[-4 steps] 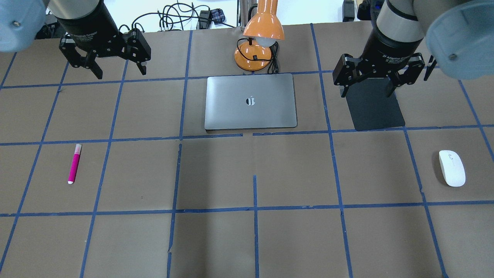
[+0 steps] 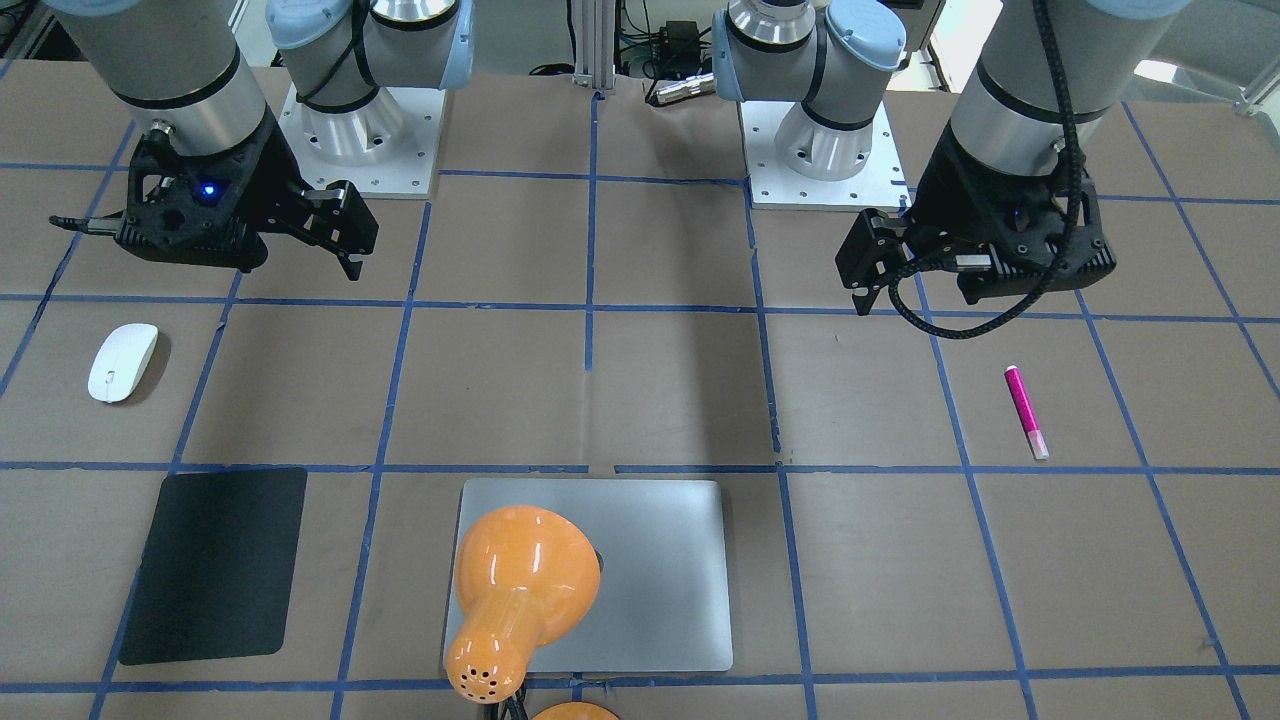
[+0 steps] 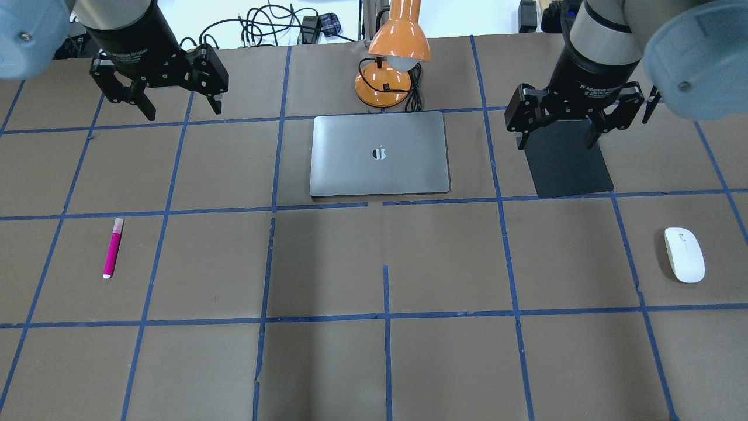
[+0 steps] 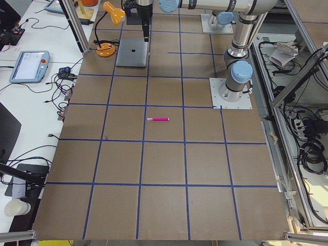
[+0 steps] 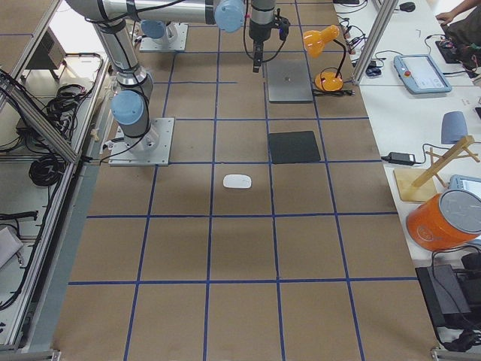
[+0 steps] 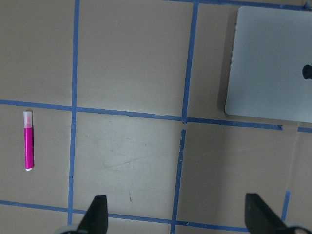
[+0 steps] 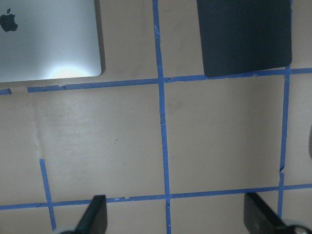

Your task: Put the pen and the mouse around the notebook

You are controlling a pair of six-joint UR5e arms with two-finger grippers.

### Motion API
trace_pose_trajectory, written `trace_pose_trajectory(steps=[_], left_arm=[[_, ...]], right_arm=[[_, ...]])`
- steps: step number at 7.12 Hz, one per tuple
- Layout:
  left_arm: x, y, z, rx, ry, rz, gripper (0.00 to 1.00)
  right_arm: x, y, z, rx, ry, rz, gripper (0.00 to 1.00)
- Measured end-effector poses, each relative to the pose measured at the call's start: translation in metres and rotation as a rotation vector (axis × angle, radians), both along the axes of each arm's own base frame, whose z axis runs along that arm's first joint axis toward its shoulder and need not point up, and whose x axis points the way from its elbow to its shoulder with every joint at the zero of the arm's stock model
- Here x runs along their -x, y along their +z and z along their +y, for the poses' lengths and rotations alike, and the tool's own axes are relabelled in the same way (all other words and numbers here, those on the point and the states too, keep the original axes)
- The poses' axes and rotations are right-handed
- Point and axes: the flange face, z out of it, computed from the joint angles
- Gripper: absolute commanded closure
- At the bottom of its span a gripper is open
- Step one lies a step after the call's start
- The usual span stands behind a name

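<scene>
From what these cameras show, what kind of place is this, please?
Most likely a robotics lab or test cell: the left arm is bolted to a table marked with a blue tape grid, and a teach pendant lies on a side bench.

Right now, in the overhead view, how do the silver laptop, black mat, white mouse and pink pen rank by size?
1. Laptop, clearly largest.
2. Black mat, its far edge partly hidden.
3. Mouse.
4. Pen: about as long as the mouse, but far slimmer.
</scene>
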Motion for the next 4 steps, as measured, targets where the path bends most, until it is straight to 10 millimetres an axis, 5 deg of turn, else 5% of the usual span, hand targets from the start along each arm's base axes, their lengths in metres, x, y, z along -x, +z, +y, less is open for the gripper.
trace_pose_trajectory(steps=[2, 4], left_arm=[[-0.042, -0.019, -0.006, -0.043, 0.016, 0.003, 0.00], [-0.117, -0.079, 0.001, -0.098, -0.024, 0.026, 0.00]], right_arm=[[0.002, -0.015, 0.004, -0.022, -0.010, -0.003, 0.00], [0.015, -0.021, 0.007, -0.030, -0.038, 0.007, 0.00]])
